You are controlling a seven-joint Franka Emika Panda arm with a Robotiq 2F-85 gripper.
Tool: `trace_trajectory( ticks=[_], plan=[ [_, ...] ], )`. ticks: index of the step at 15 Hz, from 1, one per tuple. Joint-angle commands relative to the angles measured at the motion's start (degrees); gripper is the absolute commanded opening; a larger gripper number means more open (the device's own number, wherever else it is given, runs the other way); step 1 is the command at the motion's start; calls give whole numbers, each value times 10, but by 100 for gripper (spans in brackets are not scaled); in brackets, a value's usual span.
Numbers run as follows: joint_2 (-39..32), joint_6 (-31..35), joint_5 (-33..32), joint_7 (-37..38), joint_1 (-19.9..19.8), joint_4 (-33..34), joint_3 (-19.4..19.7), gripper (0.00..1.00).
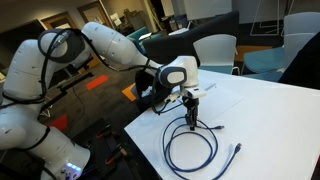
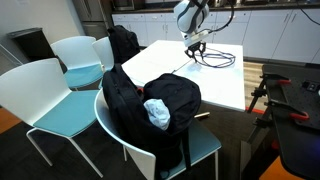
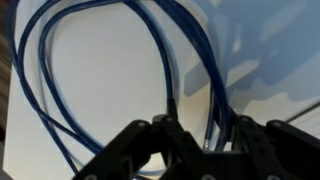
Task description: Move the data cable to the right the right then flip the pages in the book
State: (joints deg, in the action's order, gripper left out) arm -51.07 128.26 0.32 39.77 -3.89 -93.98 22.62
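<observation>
The data cable lies in loose dark blue loops on the white table, and it also shows in an exterior view. My gripper is at the far end of the coil, fingers pointing down and half open around several strands. In the wrist view the blue loops run between my black fingers. A loose plug end rests beside the coil. The flat white book lies just behind my gripper, barely distinct from the tabletop.
A black bag sits on a teal chair at the table's edge. More white and teal chairs stand around. The table's edge is close to the coil.
</observation>
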Motion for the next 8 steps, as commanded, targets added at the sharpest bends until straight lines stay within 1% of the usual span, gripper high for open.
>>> trace_trajectory(
  ticks=[1, 2, 4, 7, 8],
  plan=[
    [70, 8, -37, 15, 19, -67, 17, 76],
    [88, 16, -49, 19, 24, -82, 23, 84],
    [127, 36, -69, 7, 26, -108, 23, 99],
    [178, 97, -82, -41, 13, -136, -2, 100],
    [186, 119, -88, -51, 17, -139, -6, 100]
  ],
)
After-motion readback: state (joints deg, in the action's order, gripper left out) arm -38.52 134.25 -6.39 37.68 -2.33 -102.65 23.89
